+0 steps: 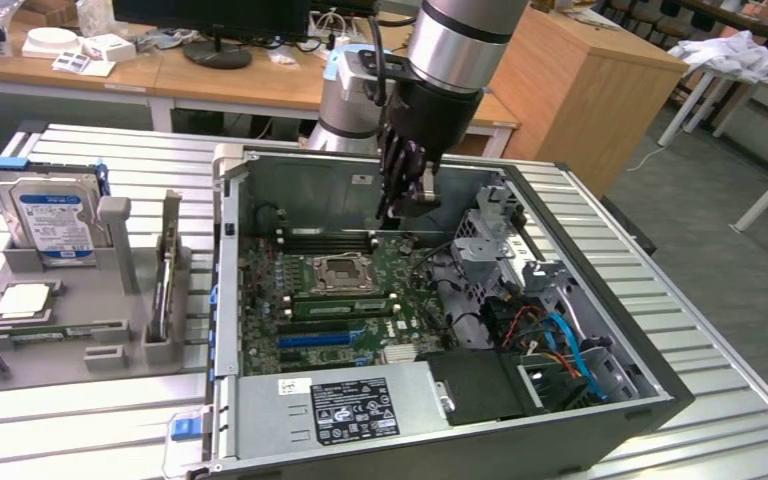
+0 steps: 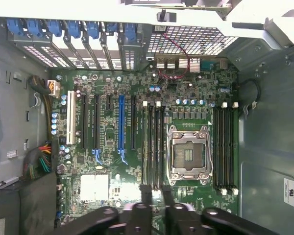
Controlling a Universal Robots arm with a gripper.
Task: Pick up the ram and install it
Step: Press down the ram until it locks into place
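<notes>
Poised above the open grey metal computer case (image 1: 651, 385) is the black two-fingered gripper (image 1: 408, 208), its fingers (image 2: 146, 196) held a little apart with nothing clamped between them. The ram (image 1: 339, 305), a long green circuit-board stick with dark chips, is seen standing in a slot just beside the open silver processor socket (image 1: 341, 270). Whether it is latched cannot be told. Any press is best kept square and even along the stick. The socket and the grey metal drive cage (image 1: 491, 235) are to be kept clear of.
</notes>
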